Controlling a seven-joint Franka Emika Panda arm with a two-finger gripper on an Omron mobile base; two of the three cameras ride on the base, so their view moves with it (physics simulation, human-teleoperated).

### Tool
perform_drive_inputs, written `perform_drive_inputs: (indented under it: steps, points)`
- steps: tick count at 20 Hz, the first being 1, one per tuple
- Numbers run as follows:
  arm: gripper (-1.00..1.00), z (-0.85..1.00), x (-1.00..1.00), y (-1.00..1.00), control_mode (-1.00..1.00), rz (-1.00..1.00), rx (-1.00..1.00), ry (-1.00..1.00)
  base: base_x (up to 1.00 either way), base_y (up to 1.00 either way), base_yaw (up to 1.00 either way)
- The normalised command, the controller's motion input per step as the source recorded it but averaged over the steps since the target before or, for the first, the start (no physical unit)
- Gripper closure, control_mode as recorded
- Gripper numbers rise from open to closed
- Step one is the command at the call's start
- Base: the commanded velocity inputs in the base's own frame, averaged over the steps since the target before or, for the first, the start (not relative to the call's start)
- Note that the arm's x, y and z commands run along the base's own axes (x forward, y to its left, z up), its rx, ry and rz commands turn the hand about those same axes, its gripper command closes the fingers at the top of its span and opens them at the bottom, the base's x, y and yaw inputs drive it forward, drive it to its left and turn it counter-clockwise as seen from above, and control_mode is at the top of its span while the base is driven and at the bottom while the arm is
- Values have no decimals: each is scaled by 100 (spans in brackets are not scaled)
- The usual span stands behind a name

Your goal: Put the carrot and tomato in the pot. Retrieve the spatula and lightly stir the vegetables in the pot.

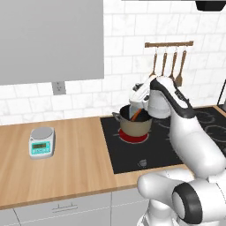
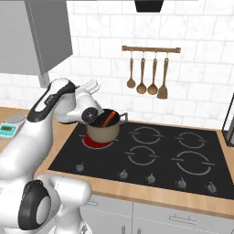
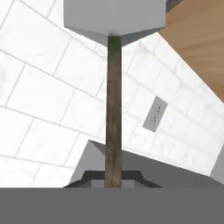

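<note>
**Stirring step, spatula in the gripper**

You have the gripper [image 1: 137,102] clenched on the spatula [image 3: 113,109], poised at the pot [image 2: 103,129] on the red burner. The carrot [image 2: 108,119] leans inside. Next, I judge, lower the blade and sweep gently.

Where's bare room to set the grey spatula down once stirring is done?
Bare wooden counter between the small green-faced kitchen scale and the black cooktop; its other burners are bare too. Crowded around the tan pot, under the gripper.

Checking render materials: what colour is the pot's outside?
Tan-beige; the pot shows best in the right base view.
</note>
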Motion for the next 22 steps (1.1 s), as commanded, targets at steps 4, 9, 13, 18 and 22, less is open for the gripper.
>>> perform_drive_inputs:
  steps: [4, 9, 13, 18, 22]
  points:
    - [100, 17, 0, -35, -100, -28, 33, -2, 0, 0, 0]
    - [100, 0, 4, -39, -100, -28, 43, 0, 0, 0, 0]
    - [100, -8, 23, -37, -100, -30, 29, 0, 0, 0, 0]
    - [100, -46, 1, -30, -100, -28, 23, 5, 0, 0, 0]
    - [100, -36, 0, -21, -100, -24, 21, 2, 0, 0, 0]
